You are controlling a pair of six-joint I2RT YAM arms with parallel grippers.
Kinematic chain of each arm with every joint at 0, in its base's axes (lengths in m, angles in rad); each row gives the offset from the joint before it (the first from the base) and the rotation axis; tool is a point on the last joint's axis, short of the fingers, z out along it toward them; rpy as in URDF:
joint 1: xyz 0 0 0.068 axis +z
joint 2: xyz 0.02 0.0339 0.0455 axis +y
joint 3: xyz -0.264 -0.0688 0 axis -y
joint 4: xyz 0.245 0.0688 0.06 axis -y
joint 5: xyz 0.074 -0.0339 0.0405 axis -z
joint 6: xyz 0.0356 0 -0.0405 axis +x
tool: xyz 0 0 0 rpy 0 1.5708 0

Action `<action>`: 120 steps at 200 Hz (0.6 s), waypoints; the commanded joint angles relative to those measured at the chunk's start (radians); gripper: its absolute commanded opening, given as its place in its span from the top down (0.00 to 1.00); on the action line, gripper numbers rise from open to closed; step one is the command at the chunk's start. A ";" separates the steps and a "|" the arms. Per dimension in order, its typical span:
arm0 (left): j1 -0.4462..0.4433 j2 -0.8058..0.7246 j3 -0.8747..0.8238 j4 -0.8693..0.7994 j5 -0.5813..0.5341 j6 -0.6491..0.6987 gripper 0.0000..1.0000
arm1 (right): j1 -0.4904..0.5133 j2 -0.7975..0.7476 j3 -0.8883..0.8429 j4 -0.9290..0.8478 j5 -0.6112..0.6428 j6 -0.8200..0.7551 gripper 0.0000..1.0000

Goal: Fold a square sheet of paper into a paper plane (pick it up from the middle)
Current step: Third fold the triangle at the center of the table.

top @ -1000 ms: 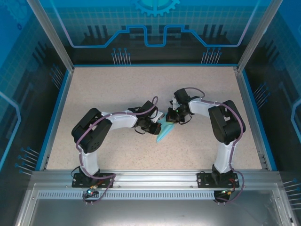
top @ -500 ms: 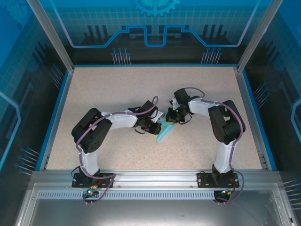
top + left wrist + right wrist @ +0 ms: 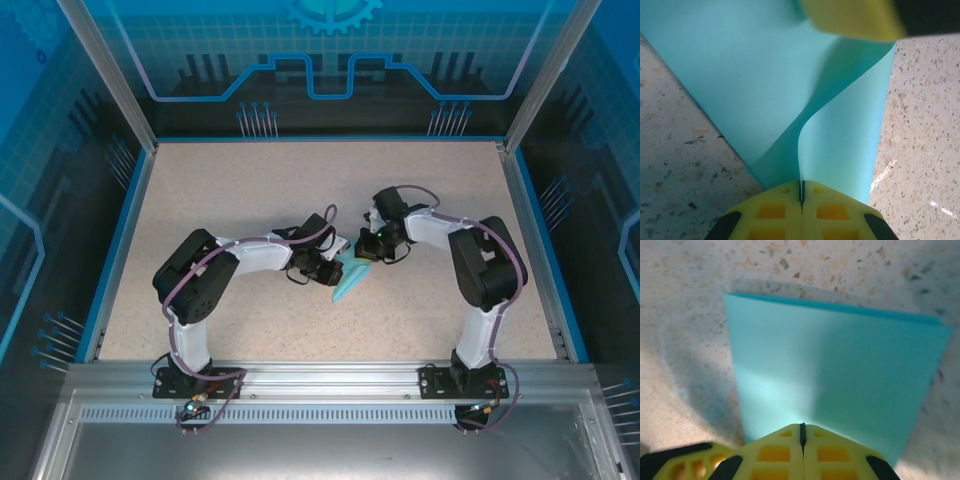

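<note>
1. Where the two arms meet at the middle of the speckled table [image 3: 250,200], the light-blue paper [image 3: 348,280] lies partly folded between the two grippers.
2. The left gripper [image 3: 802,192], at the paper's left side, has its yellow fingers clenched on a raised flap of the paper. The flap's curved edge runs straight into the seam between the fingers.
3. Beyond that flap, the rest of the paper lies flat on the table.
4. The right gripper [image 3: 802,434], at the paper's right side, is clenched too, its fingers at the near edge of a folded layer. Whether it pinches that edge or only presses on it is hard to tell.
</note>
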 commanded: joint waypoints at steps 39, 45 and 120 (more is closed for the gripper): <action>0.018 0.029 0.001 -0.024 0.018 0.035 1.00 | -0.011 -0.540 -0.365 0.179 0.044 0.179 0.92; 0.017 0.030 0.001 -0.022 0.020 0.033 1.00 | 0.009 -0.575 -0.403 0.197 0.048 0.198 0.93; 0.027 0.054 0.021 -0.042 0.035 0.032 1.00 | 0.306 -0.533 -0.619 0.602 0.116 0.482 0.94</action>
